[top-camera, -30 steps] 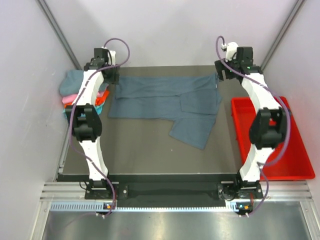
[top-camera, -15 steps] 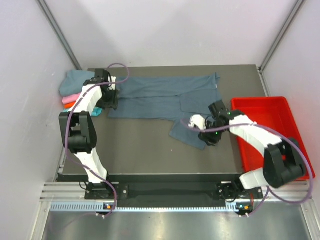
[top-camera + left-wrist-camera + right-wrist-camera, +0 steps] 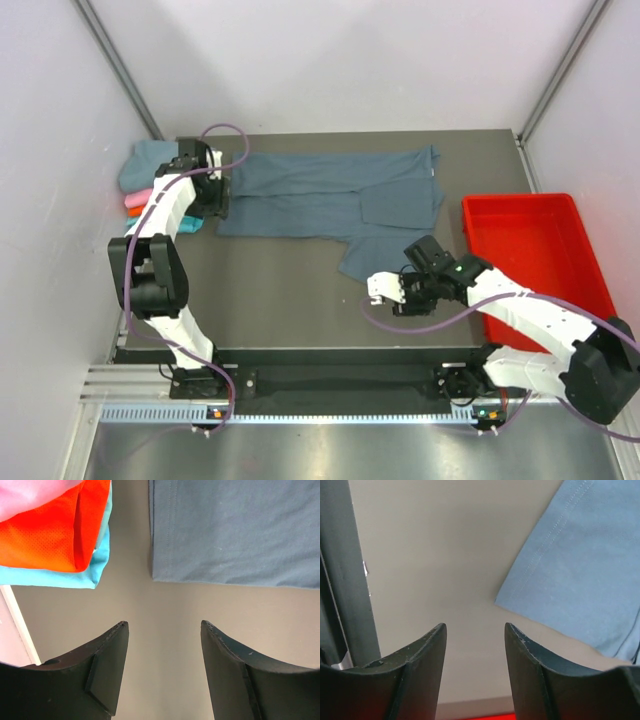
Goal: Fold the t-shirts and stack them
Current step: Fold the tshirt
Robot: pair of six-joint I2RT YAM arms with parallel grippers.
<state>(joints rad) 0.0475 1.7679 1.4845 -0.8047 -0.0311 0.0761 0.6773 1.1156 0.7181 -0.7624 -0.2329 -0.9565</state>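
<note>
The left arm (image 3: 160,215) stretches to the far left corner. Its left claw (image 3: 162,625) is apart and empty over bare worktop (image 3: 165,600), between the folded stack (image 3: 55,535) and the spread blue-grey t-shirt (image 3: 330,195). The right arm (image 3: 520,305) lies low across the near side, its right claw (image 3: 475,626) apart and empty beside the shirt's near corner.

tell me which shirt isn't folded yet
The blue-grey shirt, spread across the far half of the table. The others lie folded in a stack at its left edge.
</note>
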